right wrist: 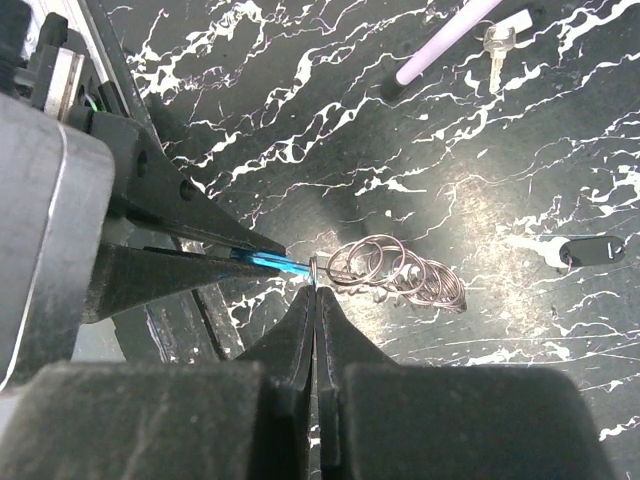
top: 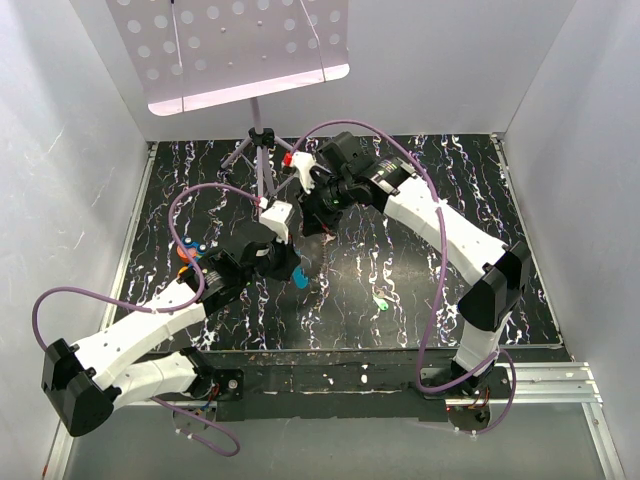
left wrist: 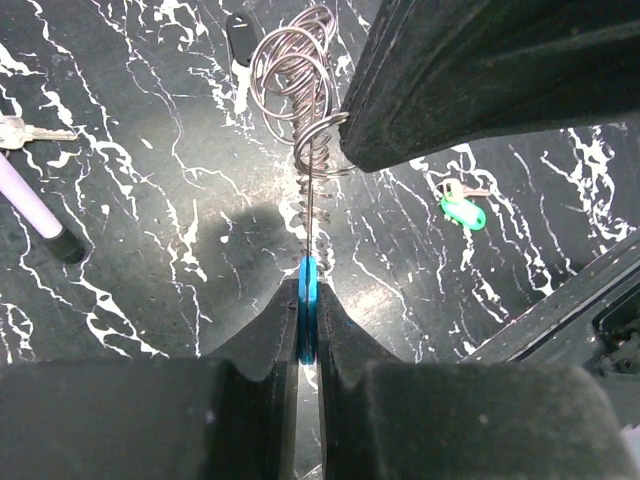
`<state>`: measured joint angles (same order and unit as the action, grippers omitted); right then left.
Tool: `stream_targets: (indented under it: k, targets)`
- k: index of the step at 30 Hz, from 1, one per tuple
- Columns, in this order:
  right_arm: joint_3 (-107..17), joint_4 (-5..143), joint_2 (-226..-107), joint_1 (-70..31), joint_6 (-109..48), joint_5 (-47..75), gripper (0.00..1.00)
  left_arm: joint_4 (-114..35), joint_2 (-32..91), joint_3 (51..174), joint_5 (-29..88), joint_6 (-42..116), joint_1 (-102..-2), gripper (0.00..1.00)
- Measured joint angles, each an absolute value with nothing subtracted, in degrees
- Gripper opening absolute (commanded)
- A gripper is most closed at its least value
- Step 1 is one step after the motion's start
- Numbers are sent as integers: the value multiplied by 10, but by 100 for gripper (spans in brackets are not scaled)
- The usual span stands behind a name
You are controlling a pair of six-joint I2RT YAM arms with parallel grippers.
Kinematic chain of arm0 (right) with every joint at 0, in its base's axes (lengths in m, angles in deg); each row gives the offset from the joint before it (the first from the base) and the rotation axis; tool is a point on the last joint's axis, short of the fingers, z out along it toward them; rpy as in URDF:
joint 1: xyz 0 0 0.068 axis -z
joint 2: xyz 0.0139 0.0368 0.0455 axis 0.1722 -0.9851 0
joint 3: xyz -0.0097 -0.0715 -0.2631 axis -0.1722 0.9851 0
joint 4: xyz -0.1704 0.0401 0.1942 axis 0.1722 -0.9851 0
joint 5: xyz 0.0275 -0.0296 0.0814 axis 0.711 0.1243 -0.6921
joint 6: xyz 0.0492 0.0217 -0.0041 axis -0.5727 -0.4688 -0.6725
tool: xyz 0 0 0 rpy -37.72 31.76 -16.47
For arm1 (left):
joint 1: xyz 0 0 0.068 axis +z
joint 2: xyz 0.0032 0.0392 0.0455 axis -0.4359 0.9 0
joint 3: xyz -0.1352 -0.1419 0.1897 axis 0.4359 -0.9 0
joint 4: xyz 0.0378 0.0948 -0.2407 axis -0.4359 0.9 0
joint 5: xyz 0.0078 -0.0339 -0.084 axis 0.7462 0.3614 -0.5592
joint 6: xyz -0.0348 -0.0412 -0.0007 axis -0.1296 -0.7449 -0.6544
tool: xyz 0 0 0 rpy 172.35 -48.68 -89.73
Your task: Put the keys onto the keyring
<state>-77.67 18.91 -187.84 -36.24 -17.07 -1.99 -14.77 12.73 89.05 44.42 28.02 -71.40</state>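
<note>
The keyring is a string of several silvery rings (left wrist: 298,72). My left gripper (left wrist: 307,290) is shut on the blue-headed key and holds it above the table. My right gripper (right wrist: 316,292) is shut on the ring nearest the key (right wrist: 316,270); the other rings (right wrist: 405,272) hang beyond it. In the top view the two grippers, left (top: 288,262) and right (top: 318,222), meet at mid-table. The green-headed key (top: 381,301) lies loose on the table to the right, also in the left wrist view (left wrist: 462,211).
A purple tripod stand (top: 262,150) stands at the back, one leg (right wrist: 440,45) near a silver key (right wrist: 495,45). A black-headed key (right wrist: 590,250) lies beyond the rings. An orange and blue item (top: 185,252) lies left. White walls enclose the table.
</note>
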Motion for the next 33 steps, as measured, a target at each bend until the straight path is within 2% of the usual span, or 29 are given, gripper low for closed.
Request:
stream_targets:
  k: [10, 12, 17, 20, 23, 30, 33]
  targets:
    - [-779, 164, -1885, -363, -133, -38, 1, -107, 131, 905, 431, 343, -714, 0]
    - [-784, 151, -1890, -363, -115, -44, 1, -104, 134, 906, 421, 352, -714, 9]
    - [-791, 115, -1899, -363, -69, -56, 1, -105, 126, 901, 393, 361, -714, 43]
    - [-791, 94, -1899, -362, -44, -75, 1, -132, 81, 869, 368, 360, -713, 62]
    - [-791, 84, -1899, -361, -26, -104, 1, -159, 12, 831, 347, 356, -712, 68]
    - [-792, 56, -1899, -361, 22, -165, 1, -222, -121, 775, 316, 358, -706, 72]
    - [-795, 30, -1899, -361, 60, -190, 1, -256, -166, 749, 293, 369, -705, 70]
